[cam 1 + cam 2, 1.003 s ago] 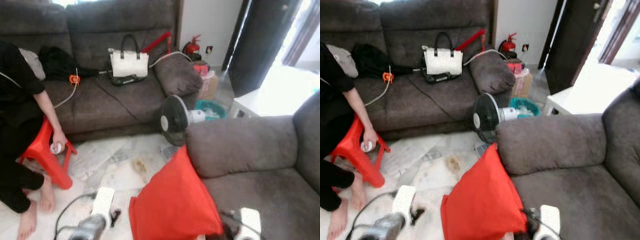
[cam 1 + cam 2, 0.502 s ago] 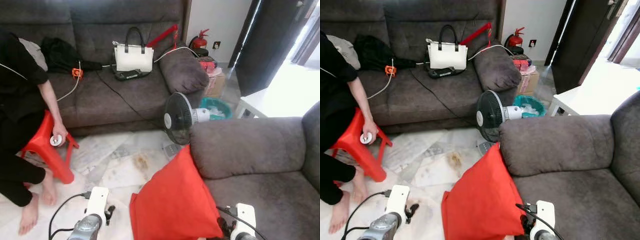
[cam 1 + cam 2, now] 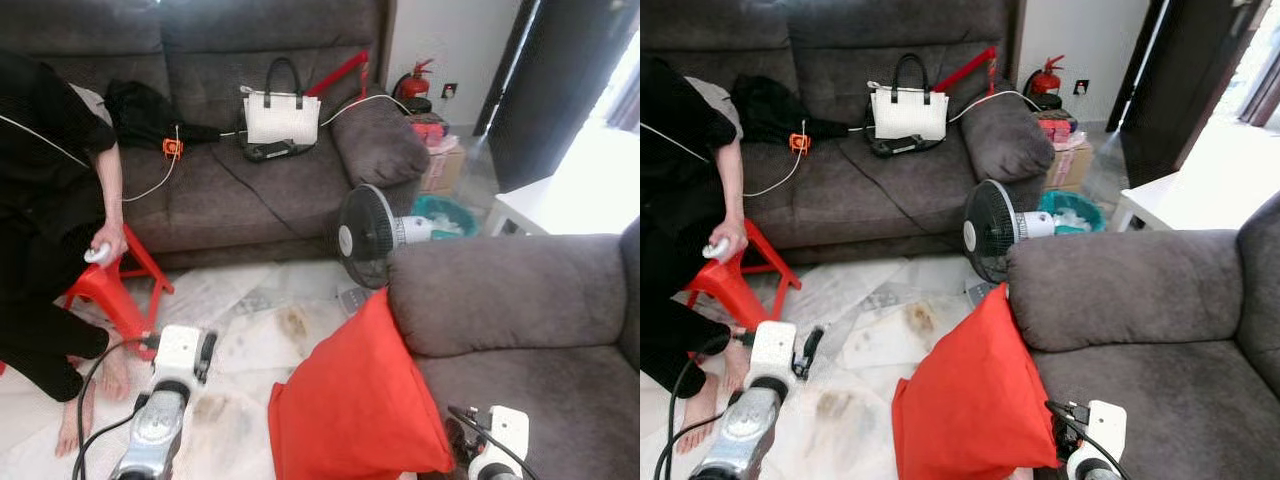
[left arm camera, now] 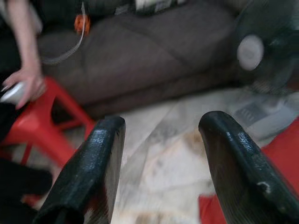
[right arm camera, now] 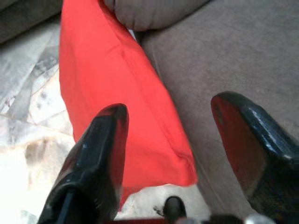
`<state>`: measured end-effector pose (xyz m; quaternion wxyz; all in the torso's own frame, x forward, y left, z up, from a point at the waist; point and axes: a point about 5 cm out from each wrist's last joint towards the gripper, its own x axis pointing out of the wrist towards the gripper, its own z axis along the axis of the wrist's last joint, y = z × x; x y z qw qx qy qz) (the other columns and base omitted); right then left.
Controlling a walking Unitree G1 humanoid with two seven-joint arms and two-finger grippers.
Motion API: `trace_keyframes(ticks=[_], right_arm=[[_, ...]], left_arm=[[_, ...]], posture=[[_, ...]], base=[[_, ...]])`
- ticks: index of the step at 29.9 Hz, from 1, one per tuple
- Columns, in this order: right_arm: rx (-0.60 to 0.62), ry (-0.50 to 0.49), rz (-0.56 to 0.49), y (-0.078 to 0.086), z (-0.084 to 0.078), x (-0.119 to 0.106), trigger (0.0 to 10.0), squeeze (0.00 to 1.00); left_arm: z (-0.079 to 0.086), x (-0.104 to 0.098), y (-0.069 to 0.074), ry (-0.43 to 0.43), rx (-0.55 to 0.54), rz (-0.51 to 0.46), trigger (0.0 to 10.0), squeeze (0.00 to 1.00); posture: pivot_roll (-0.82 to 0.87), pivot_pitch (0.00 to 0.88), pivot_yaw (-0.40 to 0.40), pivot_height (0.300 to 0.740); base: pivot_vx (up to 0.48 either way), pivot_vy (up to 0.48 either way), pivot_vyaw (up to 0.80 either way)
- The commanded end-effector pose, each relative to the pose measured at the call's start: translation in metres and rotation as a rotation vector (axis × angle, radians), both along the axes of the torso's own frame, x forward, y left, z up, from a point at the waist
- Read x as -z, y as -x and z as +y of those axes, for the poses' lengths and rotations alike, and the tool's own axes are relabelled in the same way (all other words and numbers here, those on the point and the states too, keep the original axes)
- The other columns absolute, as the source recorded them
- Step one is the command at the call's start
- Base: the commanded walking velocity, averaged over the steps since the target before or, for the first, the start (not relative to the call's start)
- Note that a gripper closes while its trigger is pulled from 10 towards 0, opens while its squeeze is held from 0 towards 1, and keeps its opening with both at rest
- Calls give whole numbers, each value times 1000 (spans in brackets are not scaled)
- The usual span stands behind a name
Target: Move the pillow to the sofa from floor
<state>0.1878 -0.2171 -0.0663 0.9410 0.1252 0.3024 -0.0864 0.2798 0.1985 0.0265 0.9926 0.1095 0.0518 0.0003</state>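
Note:
The red pillow (image 3: 355, 400) stands tilted on the marble floor, leaning against the armrest (image 3: 510, 295) of the near grey sofa. In the right wrist view my right gripper (image 5: 170, 112) is open just above the pillow's (image 5: 117, 88) lower corner. One finger is over the red fabric and the other over the sofa seat (image 5: 219, 51). My left arm reaches forward over the floor to the pillow's left. Its gripper (image 4: 161, 126) is open and holds nothing, and a black finger (image 3: 207, 352) shows beside the white wrist.
A black standing fan (image 3: 365, 235) is just behind the pillow. A person (image 3: 50, 200) sits on a red stool (image 3: 110, 290) at the left, close to my left arm. The far sofa (image 3: 250, 190) holds a white handbag (image 3: 282, 115) and cables. A white table (image 3: 570, 200) stands at the right.
My left arm has stretched forward and up into view. The person's hand rose from the stool's side to its top. The camera has shifted slightly; the pillow stays put.

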Motion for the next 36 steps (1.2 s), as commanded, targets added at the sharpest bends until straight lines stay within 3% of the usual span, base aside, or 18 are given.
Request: trace_keyframes(ticks=[1, 2, 3, 4, 9, 18, 23, 28, 36], right_arm=[[12, 19, -132, -14, 2, -13, 10000, 0], [-8, 75, -384, -43, 11, -47, 10000, 0], [-8, 75, -384, -43, 11, -47, 10000, 0], [-13, 98, -491, -49, 14, -63, 10000, 0], [20, 125, -574, -43, 13, -73, 10000, 0], [-9, 149, -623, -28, 22, -88, 10000, 0], [-26, 148, -653, -29, 20, -98, 10000, 0], [-6, 154, -656, -37, 21, -103, 10000, 0], [10, 137, -666, -49, 20, -108, 10000, 0]], left_arm=[[-2, -8, -1, -8, 21, -56, 10000, 0], [-5, -17, -1, -20, 50, -112, 10000, 0], [-5, -17, -1, -20, 50, -112, 10000, 0], [-7, -25, 2, -42, 75, -155, 10000, 0], [-12, -49, 8, -87, 135, -261, 10000, 0], [-10, -68, 19, -110, 132, -304, 10000, 0], [-3, -79, 18, -133, 93, -329, 10000, 0], [-2, -93, 0, -135, 88, -339, 10000, 0], [-16, -104, -30, -129, 122, -335, 10000, 0]], posture=[[101, 0, -12, 740], [101, 0, -5, 740], [101, 0, -5, 740], [107, 0, 1, 740], [125, 0, 17, 740], [132, 0, 9, 740], [135, 0, 14, 740], [137, 0, 53, 740], [124, 0, 91, 740]], base=[[0, 0, 0], [0, 0, 0], [0, 0, 0], [0, 0, 0], [0, 0, 0], [0, 0, 0], [0, 0, 0], [0, 0, 0], [0, 0, 0]])
